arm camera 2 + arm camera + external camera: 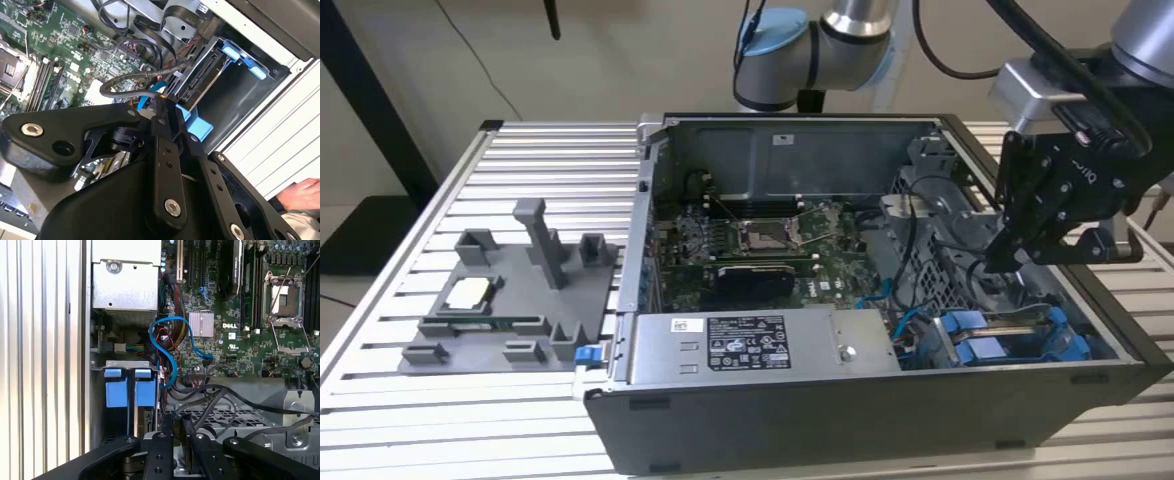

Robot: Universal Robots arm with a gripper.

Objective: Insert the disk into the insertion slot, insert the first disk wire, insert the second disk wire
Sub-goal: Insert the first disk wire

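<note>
Exterior view: hand (1003, 258) hangs at about rim height above the PC case (854, 410), over the drive bay at the exterior view's right. Disk (204, 74) sits in its slot, blue carrier round it, so I'd judge step 1 done and a wire step in hand. Hand's tip is just beside a blue wire (148, 98), near the disk's connector end. It's nearly closed. Job calls for fine plug-to-socket line-up. PSU box (747, 345) has a white printed label.
</note>
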